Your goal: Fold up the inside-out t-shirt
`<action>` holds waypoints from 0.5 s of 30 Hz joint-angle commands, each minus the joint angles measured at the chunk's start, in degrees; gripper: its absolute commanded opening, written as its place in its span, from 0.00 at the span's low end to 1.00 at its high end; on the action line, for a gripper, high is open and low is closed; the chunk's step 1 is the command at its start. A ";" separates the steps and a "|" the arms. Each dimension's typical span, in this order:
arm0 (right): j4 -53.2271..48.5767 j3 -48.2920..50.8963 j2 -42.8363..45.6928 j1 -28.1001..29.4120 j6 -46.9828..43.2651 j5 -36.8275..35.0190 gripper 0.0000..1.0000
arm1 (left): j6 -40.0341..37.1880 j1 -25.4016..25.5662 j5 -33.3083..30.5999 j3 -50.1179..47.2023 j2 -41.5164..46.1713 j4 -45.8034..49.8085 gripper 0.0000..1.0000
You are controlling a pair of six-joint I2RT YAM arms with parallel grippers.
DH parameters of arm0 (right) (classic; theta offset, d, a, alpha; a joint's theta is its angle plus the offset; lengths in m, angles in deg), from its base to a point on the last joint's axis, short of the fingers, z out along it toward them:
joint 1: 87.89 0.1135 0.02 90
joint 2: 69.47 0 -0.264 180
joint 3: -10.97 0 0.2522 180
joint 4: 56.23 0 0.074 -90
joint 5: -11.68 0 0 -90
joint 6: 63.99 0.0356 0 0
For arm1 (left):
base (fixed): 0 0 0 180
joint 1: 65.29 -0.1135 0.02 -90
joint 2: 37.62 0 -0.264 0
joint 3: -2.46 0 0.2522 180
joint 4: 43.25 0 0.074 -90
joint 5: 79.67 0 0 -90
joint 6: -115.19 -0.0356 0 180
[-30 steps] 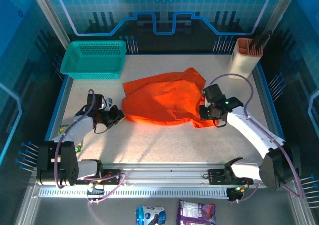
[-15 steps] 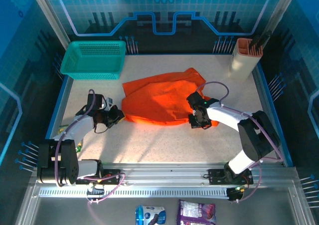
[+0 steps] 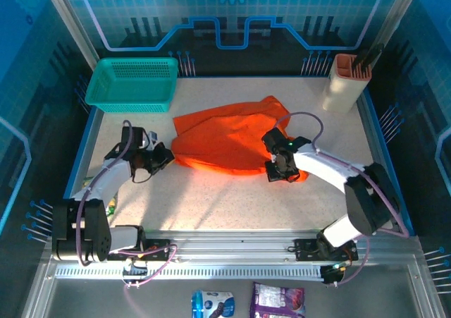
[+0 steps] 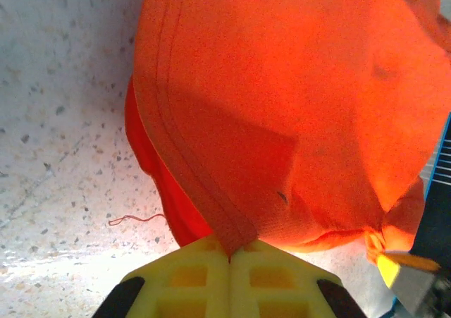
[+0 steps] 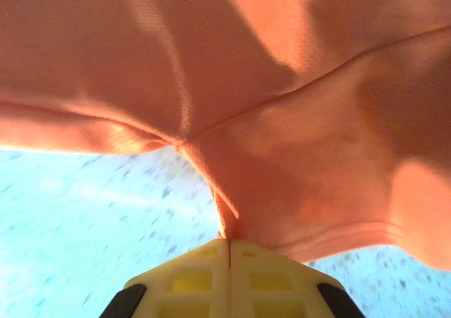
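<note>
The left fingers [image 4: 187, 279] pinch the orange-red t-shirt [image 3: 225, 143] at its nine o'clock hem; the right fingers [image 5: 187, 279] clamp a four o'clock fold, likely to spread it on the bench [image 3: 211, 202].

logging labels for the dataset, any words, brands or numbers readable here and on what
No text is legible.
Blue and white packet, below the front rail: print too small and blurred to read.
Purple packet beside it: print too blurred to read.
t-shirt: plain, no print or tag visible.
Teal basket and beige holder: no label visible.
</note>
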 commanded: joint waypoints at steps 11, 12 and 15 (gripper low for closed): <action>-4.02 3.01 10.39 2.19 5.09 24.53 0.34 | -3.81 0.22 -6.71 -1.72 1.54 5.12 0.00; -4.81 3.37 11.25 0.54 4.96 22.62 0.34 | -3.78 0.22 -6.87 -1.83 1.54 5.17 0.00; -5.84 7.28 14.84 -6.42 3.95 17.26 0.33 | -3.82 0.15 -6.84 -1.88 1.38 4.92 0.00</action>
